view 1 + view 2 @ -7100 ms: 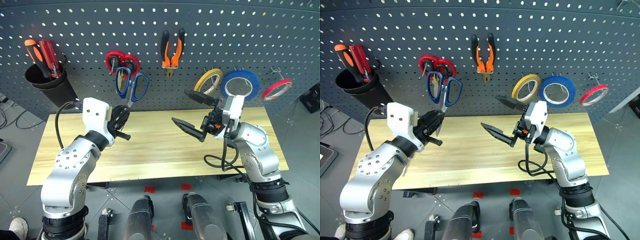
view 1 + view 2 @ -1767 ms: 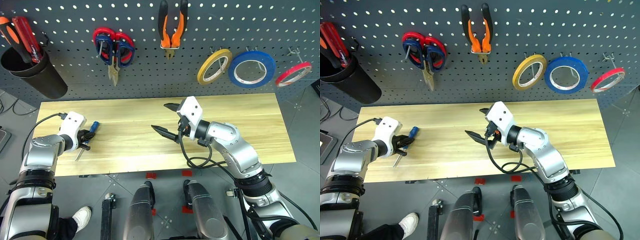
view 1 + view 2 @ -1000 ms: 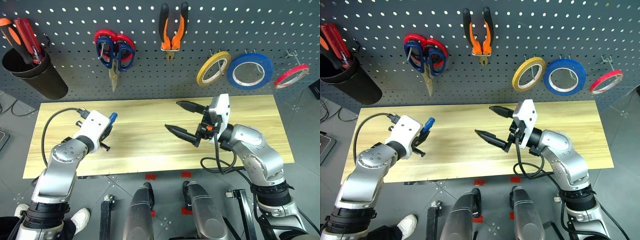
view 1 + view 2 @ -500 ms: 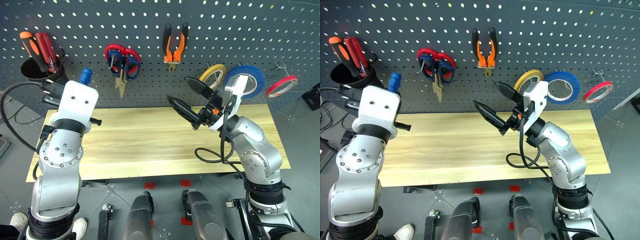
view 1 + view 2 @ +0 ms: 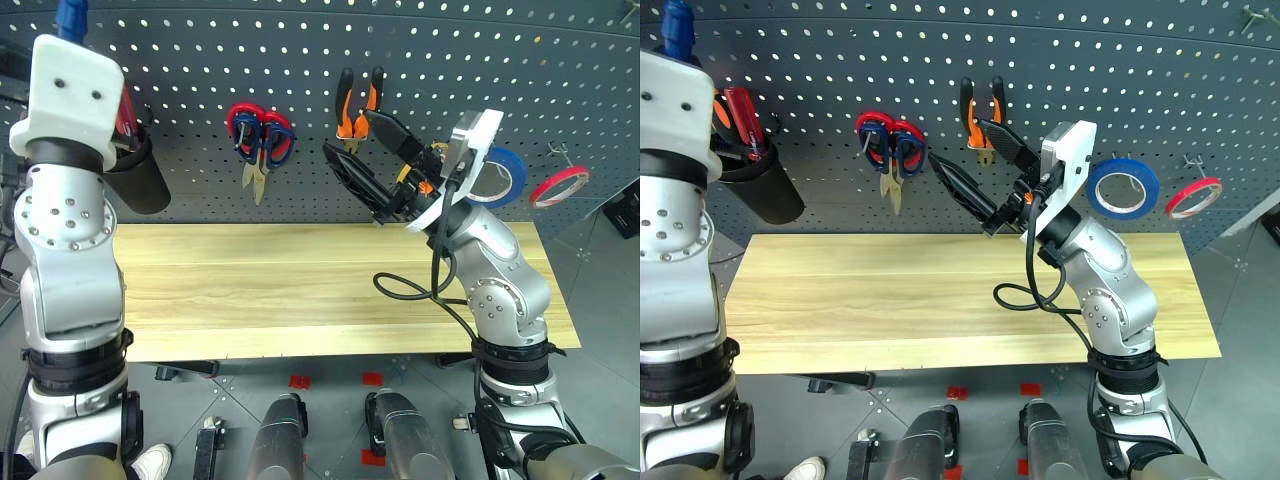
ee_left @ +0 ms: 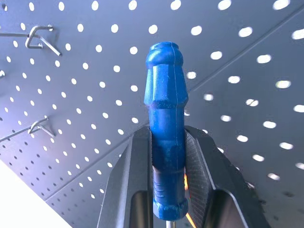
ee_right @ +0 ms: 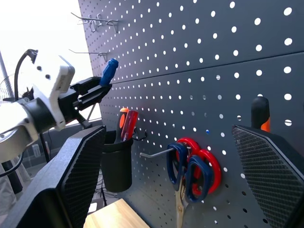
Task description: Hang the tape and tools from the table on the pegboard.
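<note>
Left wrist view shows my left gripper (image 6: 167, 175) clenched on the blue-handled screwdriver (image 6: 166, 123), its fingers (image 6: 130, 180) pressing the handle from both sides, with the handle's rounded end pointing up toward the pegboard (image 6: 71, 85). From the head cameras I see that arm raised high at the far left, the blue handle (image 5: 70, 18) poking above the white wrist housing, just above a black cup (image 5: 135, 175) that hangs on the board and holds the orange and red screwdrivers (image 5: 740, 115).

My right gripper (image 5: 372, 160) is lifted in front of the pegboard near the middle, its two black fingers (image 5: 352, 185) spread wide and holding nothing. Just behind it hang the pliers (image 5: 355, 100) with orange-and-black handles. Further along the board toward the cup hang two pairs of scissors on one hook, the dark blue-handled scissors (image 5: 268, 145) overlapping the red-handled scissors (image 5: 240, 125), blades pointing down.

On the other side of the right arm, the wide blue tape roll (image 5: 1123, 187) hangs on the board, and the thin red roll (image 5: 1193, 197) hangs beyond it. A sliver of yellow shows behind the wrist in the left eye view; I cannot tell more about it.

Below the board runs the pale wood worktop (image 5: 280, 290).
</note>
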